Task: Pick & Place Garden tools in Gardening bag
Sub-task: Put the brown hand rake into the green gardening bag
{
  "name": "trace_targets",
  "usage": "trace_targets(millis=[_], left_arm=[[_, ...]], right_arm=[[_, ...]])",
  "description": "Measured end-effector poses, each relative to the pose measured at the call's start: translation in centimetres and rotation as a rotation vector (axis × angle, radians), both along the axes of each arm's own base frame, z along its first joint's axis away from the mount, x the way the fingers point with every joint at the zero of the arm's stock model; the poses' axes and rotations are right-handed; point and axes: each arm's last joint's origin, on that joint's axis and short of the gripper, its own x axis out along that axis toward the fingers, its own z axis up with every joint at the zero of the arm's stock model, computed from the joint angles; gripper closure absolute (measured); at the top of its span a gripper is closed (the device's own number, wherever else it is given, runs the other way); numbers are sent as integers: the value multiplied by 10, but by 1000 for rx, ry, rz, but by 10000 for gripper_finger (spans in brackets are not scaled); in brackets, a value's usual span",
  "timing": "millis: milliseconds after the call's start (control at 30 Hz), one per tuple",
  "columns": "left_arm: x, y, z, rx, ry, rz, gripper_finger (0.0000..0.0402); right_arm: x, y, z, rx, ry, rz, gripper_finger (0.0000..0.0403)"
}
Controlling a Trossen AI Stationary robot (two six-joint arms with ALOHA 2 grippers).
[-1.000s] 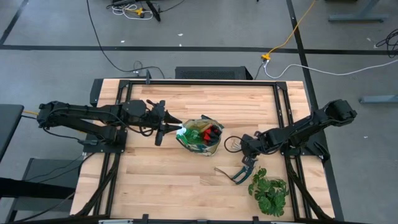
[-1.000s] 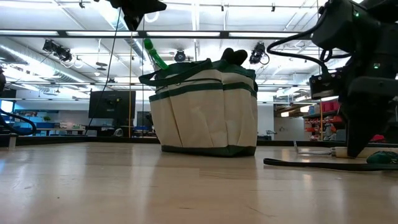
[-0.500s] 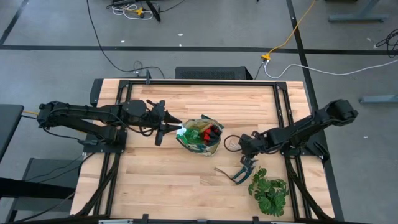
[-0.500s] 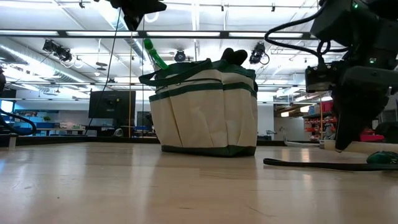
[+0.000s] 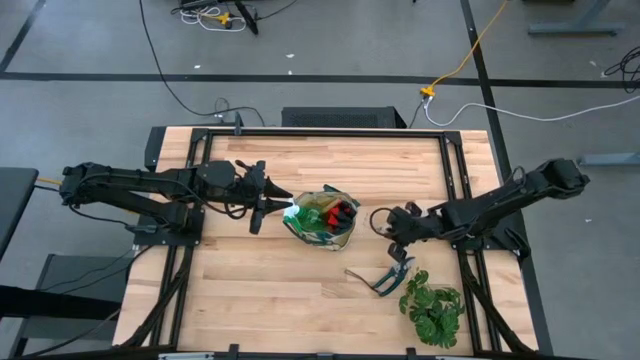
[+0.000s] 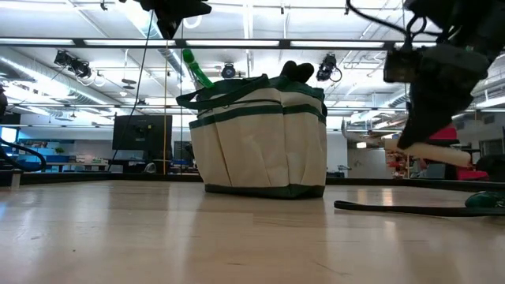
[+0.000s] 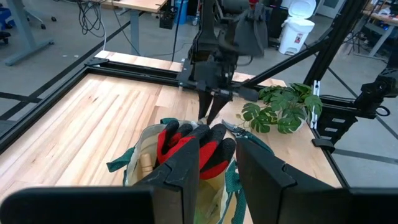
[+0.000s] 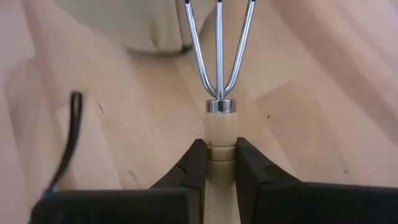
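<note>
Right gripper (image 8: 219, 163) is closed on the wooden handle of a hand rake (image 8: 219, 93), holding it above the table (image 5: 250, 290) just beside the gardening bag (image 5: 322, 222), with the metal prongs toward the bag. Left gripper (image 5: 264, 207) hangs at the other side of the bag, its fingers partly apart near the rim; whether they hold something I cannot tell. Inside the bag are red gloves (image 7: 186, 142) and a green spray bottle (image 5: 312, 213). Pruning shears (image 5: 385, 281) lie on the table near the leafy plant (image 5: 433, 307).
</note>
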Motion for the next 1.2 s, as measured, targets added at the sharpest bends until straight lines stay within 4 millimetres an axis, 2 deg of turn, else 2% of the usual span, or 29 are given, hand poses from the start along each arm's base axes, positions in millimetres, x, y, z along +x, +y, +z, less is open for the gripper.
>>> trace_targets(millis=[300,733,933,1200], left_arm=[[0,0,0,0,0,0,290],[0,0,0,-1,0,1,290],[0,0,0,-1,0,0,290],[0,0,0,-1,0,0,290]], right_arm=[[-5,-4,31,-66,-233,25,362],[15,-3,74,-193,-672,133,362],[22,-14,81,-247,-752,97,362],[43,-25,82,-302,-881,106,362]])
